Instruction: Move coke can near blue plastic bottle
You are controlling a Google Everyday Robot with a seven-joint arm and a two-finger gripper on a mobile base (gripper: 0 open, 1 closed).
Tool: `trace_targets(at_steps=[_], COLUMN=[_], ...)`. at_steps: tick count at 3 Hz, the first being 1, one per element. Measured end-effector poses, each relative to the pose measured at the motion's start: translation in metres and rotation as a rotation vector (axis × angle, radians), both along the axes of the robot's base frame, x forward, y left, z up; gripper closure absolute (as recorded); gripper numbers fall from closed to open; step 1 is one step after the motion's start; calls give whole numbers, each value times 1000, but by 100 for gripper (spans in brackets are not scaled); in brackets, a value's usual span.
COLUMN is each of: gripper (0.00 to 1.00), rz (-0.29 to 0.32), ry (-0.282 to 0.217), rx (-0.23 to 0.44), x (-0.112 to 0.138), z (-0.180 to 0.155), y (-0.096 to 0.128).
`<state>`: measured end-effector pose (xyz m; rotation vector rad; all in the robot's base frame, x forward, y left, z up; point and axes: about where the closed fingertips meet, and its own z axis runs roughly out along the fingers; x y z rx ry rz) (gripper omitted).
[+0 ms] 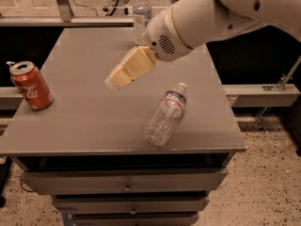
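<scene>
Well, the gripper (117, 79) hangs in the air above the middle of the grey table (84, 126), its pale tan tip slanting down and towards the left edge. Whether the claw is apart or together I cannot tell from where I stand; nothing is clamped in it. The coke can (32, 86) stands upright near the table's left edge, well apart from the gripper and about level in the view with its tip, with bare tabletop between the two. The blue plastic bottle (142, 13) stands upright at the far edge of the table, behind the bulky white arm (211, 13) that reaches in from the upper right and partly covers its lower part. It is far from the can. A clear crinkled bottle (165, 114) lies on its side towards the front right, cap pointing away, just below and to the right of the gripper. Drawers (127, 180) sit under the tabletop.
</scene>
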<state>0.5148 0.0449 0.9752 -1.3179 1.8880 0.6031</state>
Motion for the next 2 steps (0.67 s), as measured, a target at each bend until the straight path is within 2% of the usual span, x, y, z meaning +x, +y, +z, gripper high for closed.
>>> trace_targets(at_steps=[1,2], gripper=[0,0], rz=[33,87], ry=[6,24], rx=[45,141], x=[2,9], z=[-20,-60], y=[26,78])
